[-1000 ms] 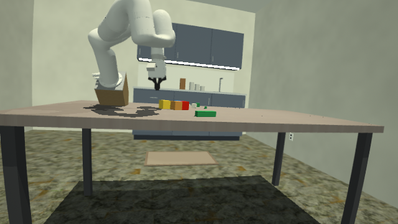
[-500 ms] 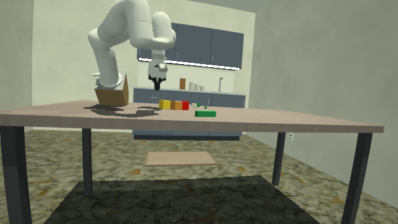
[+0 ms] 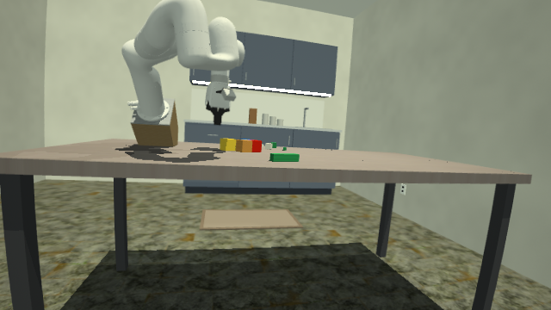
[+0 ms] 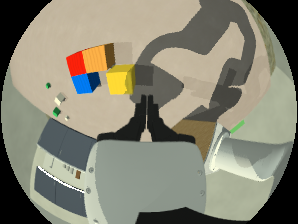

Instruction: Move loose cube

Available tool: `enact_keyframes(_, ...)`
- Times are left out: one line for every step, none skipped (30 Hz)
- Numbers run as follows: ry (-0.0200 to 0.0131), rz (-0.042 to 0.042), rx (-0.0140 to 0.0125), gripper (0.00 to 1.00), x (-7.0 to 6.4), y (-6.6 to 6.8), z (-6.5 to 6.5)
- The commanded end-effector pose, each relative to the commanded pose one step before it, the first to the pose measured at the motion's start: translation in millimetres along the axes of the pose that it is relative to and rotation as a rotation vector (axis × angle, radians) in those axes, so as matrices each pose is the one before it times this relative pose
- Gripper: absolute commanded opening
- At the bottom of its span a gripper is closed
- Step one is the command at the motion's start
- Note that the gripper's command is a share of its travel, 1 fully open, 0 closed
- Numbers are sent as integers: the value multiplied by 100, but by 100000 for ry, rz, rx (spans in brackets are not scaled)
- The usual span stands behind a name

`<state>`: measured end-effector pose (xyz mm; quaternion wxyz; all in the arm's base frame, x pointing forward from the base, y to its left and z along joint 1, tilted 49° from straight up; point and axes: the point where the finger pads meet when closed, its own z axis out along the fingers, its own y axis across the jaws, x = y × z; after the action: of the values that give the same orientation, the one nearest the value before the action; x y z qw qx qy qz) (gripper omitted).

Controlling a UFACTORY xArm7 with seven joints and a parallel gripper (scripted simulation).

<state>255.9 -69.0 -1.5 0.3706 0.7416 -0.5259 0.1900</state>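
Observation:
Four cubes sit on the table [image 3: 387, 165]. In the wrist view the red cube [image 4: 76, 64] and the orange cube [image 4: 99, 56] stand side by side, and the blue cube [image 4: 84, 83] sits against the red one. The yellow cube [image 4: 119, 82] lies loose beside the blue one with a small gap, a little off the open corner under the orange cube. In the exterior view I see the yellow cube [image 3: 227, 144], the orange cube [image 3: 245, 145] and the red cube [image 3: 256, 145] in a row; the blue one is hidden. My gripper [image 3: 218, 120] [image 4: 147, 102] is shut and empty, hanging above the table near the yellow cube.
A green bar [image 3: 284, 158] lies in front of the cubes towards the right. A small white cube [image 3: 269, 145] and tiny green bits [image 3: 284, 149] lie beside the red cube. A brown box [image 3: 156, 131] stands under the arm's base at the back left.

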Motion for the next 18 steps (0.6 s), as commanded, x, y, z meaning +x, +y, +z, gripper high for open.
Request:
enact_keyframes(-19, -90, 331, 0, 1, -83, -113)
enact_keyframes(0, 0, 0, 0, 0, 0, 3)
enact_keyframes(0, 0, 0, 0, 0, 0, 8)
enact_keyframes(-1, 0, 0, 0, 0, 0, 16)
enact_keyframes(-1, -1, 0, 0, 0, 0, 25)
enact_keyframes(-2, -1, 0, 0, 0, 0, 36)
enact_keyframes(-3, -2, 0, 0, 1, 0, 49)
enact_keyframes(-3, -2, 0, 0, 1, 0, 63)
enact_keyframes(-4, -3, 1, 0, 1, 0, 78)
enact_keyframes(-5, -4, 1, 0, 1, 0, 93)
enact_keyframes(-6, -5, 1, 0, 1, 1, 109)
enact_keyframes(1, 1, 0, 0, 2, -1, 125)
enact_keyframes(0, 0, 0, 0, 1, 0, 141)
enact_keyframes(0, 0, 0, 0, 0, 0, 0)
enact_keyframes(0, 0, 0, 0, 0, 0, 0)
enact_keyframes(0, -1, 0, 0, 1, 1, 158)
enact_keyframes(0, 1, 0, 0, 2, 0, 174)
enact_keyframes(0, 0, 0, 0, 2, 0, 189)
